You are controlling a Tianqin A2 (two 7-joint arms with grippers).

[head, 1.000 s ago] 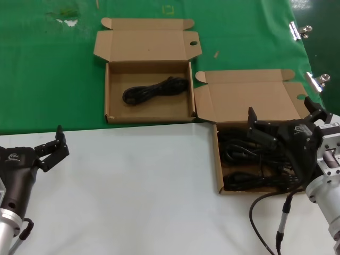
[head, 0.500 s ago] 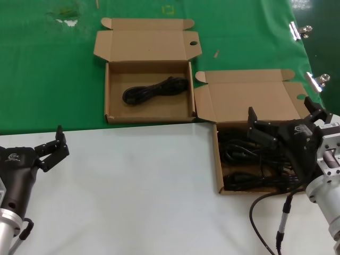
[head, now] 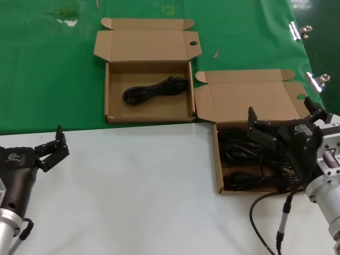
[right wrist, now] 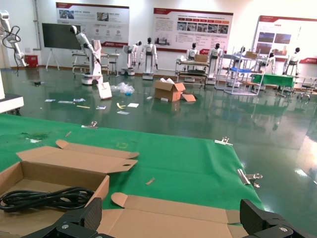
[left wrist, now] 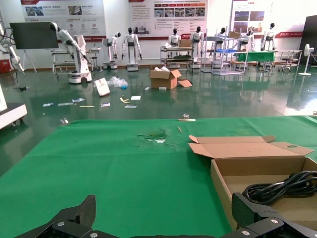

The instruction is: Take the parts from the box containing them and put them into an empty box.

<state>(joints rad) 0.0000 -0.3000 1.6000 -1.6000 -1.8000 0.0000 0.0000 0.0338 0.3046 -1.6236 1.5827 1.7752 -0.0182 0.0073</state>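
Observation:
The box containing the parts (head: 219, 159) lies open at the right and holds several coiled black power cables (head: 249, 154); its lid (head: 249, 98) lies flat behind it. My right gripper (head: 280, 112) hangs open and empty over this box, above the cables; in the right wrist view (right wrist: 173, 215) the lid (right wrist: 163, 208) lies under it. The other box (head: 109, 95) stands farther back at the centre and holds one cable bundle (head: 155, 90), which also shows in the left wrist view (left wrist: 282, 186). My left gripper (head: 49, 144) is open and empty at the near left.
Green cloth (head: 48, 69) covers the far table; the near surface (head: 133, 186) is white. Two metal clips (head: 300, 30) (head: 317, 79) lie at the cloth's right edge. A thin black robot cable with a silver connector (head: 281, 223) hangs by my right arm.

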